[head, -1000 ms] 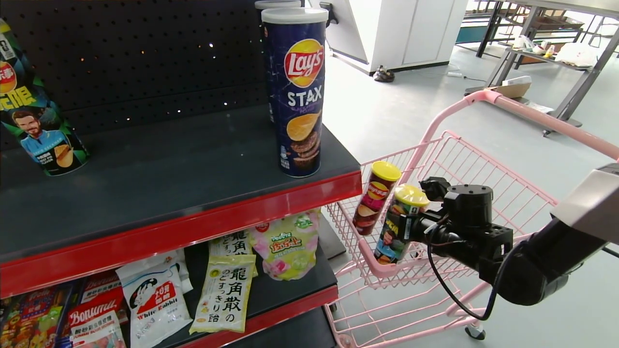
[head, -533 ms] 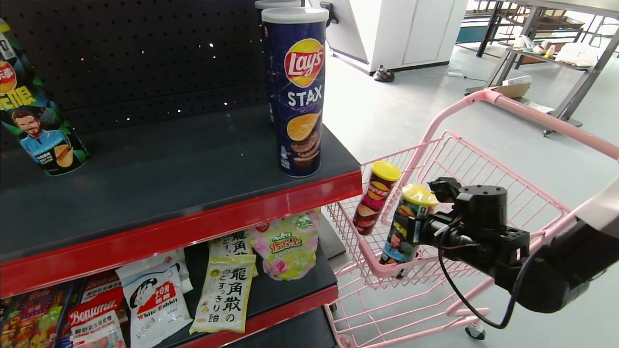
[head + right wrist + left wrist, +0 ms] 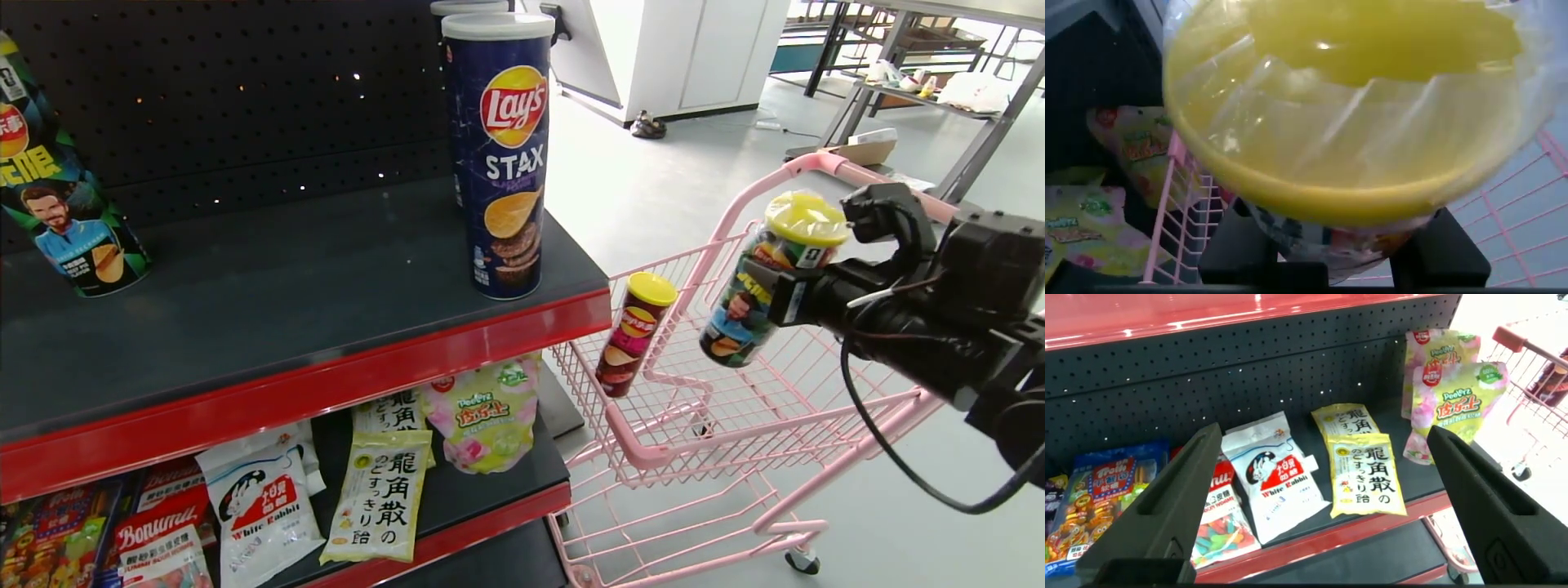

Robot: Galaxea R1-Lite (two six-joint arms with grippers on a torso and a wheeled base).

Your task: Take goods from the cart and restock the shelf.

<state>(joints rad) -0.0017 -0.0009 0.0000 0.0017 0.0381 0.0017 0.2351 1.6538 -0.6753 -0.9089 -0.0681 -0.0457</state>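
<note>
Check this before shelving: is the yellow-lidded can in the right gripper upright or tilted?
Tilted. In the head view the can slants in the shut right gripper, yellow lid toward the arm, base toward the shelf.

Logo lettering marks the tall blue can (image 3: 500, 163); printed characters cover the yellow bag (image 3: 380, 498) below
</note>
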